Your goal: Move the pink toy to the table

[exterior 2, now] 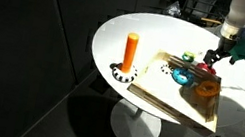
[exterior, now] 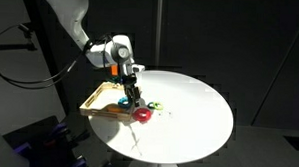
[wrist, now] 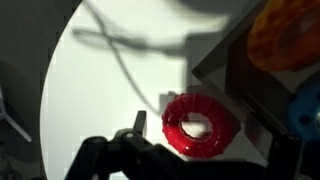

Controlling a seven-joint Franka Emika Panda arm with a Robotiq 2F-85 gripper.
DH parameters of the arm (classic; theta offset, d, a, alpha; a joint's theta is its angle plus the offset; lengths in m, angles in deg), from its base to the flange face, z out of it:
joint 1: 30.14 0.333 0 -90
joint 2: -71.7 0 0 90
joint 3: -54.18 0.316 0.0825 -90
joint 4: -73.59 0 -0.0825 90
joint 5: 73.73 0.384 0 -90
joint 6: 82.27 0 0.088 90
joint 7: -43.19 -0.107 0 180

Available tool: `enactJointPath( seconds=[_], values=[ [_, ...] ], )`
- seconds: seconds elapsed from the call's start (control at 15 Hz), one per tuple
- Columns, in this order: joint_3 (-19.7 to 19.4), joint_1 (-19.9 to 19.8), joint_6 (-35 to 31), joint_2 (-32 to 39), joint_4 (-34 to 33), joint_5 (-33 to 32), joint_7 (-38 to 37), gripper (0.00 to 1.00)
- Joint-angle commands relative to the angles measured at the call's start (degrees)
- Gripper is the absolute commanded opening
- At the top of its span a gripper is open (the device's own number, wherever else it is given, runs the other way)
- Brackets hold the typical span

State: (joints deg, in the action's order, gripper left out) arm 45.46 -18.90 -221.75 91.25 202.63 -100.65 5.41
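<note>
The pink toy [wrist: 201, 125] is a reddish ring lying flat on the white table [wrist: 100, 90], just outside the corner of the wooden tray [wrist: 228, 62]. My gripper [wrist: 198, 128] is open, with its fingers still above the ring. In both exterior views the gripper [exterior: 135, 97] [exterior 2: 213, 56] hangs low over the tray's edge. The ring [exterior: 143, 114] [exterior 2: 187, 57] rests on the table [exterior: 194, 110] [exterior 2: 149, 35] beside it.
The wooden tray [exterior: 99, 100] [exterior 2: 189, 103] holds a blue and orange toy [exterior 2: 205, 88]. A small green-and-yellow toy [exterior: 157, 106] lies on the table near the ring. An orange upright peg [exterior 2: 130, 52] stands near the table's edge. The surroundings are dark.
</note>
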Motion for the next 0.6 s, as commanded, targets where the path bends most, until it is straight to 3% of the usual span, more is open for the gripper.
enactJointPath(
  seconds=[0.0, 0.2, 0.53],
  values=[
    [3.75, -3.16, 1.57, -2.92, 1.27, 7.01, 9.07, 1.00],
    [6.28, -4.63, 3.93, -4.88, 1.33, 13.80, 17.85, 1.00],
    [9.17, -6.14, 14.93, -9.53, -0.02, 22.04, 28.94, 1.00]
  ],
)
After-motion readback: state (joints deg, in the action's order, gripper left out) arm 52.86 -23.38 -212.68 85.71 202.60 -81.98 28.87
